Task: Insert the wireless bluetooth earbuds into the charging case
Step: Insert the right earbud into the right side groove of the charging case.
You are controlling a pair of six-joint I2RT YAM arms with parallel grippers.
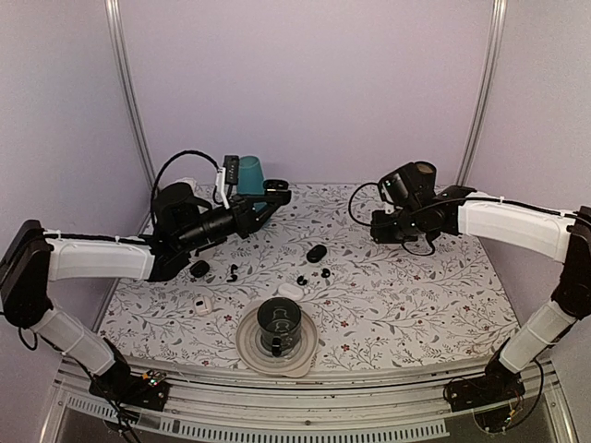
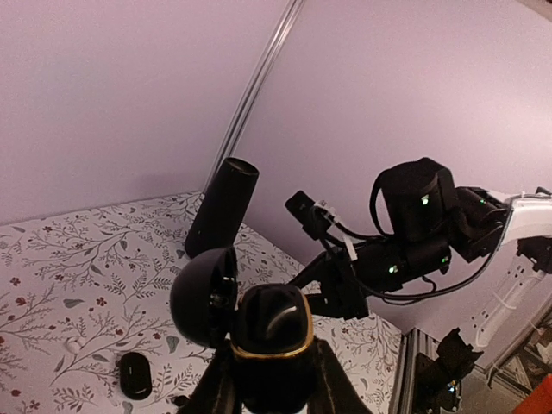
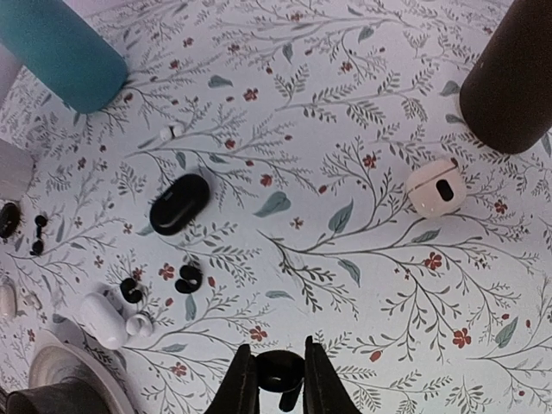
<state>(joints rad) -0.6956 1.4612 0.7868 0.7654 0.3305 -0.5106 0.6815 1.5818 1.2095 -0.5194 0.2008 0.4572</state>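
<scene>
In the top view the left end effector (image 1: 274, 197) is in clear sight in front of the teal cup (image 1: 250, 175), and the black case it carries shows at its fingertips. The right end effector is hidden under its own wrist in that view.

The left wrist view shows more. The fingers are pressed together on the charging case (image 2: 269, 328), a glossy black pebble with a thin gold band. Its rounded lid (image 2: 204, 297) stands open to the left. The bottom edge of the frame cuts off the lower part of the case, and its inside is not visible.

In the right wrist view the right end effector (image 3: 278, 360) sits at bottom centre. Its two black fingers are pinching one small shiny black earbud (image 3: 279, 373), and the frame edge partly cuts off the lower end of it. At lower left, two loose black earbuds (image 3: 188, 278) lie on the tabletop (image 3: 362, 285), which is covered with a floral print. They are just beside a smooth white case (image 3: 103, 319).

A closed black case (image 3: 179, 203) lies above them in the frame. A pale pinkish case (image 3: 435, 188) at the right appears only in this view. The matte black cylinder (image 3: 509, 78) is cropped at the upper right, while the left wrist view shows it whole and upright. The plate (image 1: 247, 349) is complete only from the top.
</scene>
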